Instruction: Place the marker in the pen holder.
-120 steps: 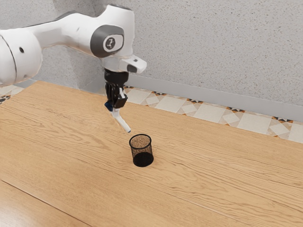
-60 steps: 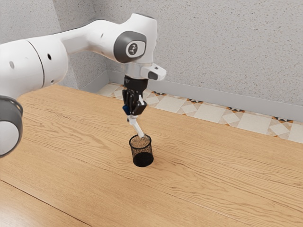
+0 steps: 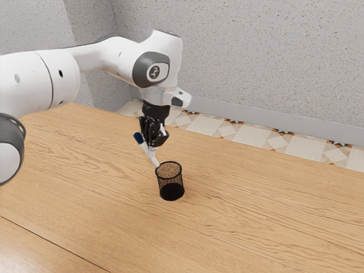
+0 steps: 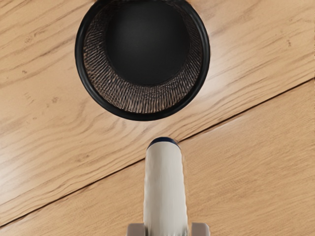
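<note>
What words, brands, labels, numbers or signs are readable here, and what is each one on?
No text is readable.
Emblem on the robot arm: too small to make out.
Marker: no lettering on the side in view.
Mesh pen holder: no lettering visible.

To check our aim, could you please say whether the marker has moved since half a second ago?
Yes: the marker has shifted toward the exterior view's left, judged against the mesh pen holder, whose opening its lower tip earlier overlapped.
</note>
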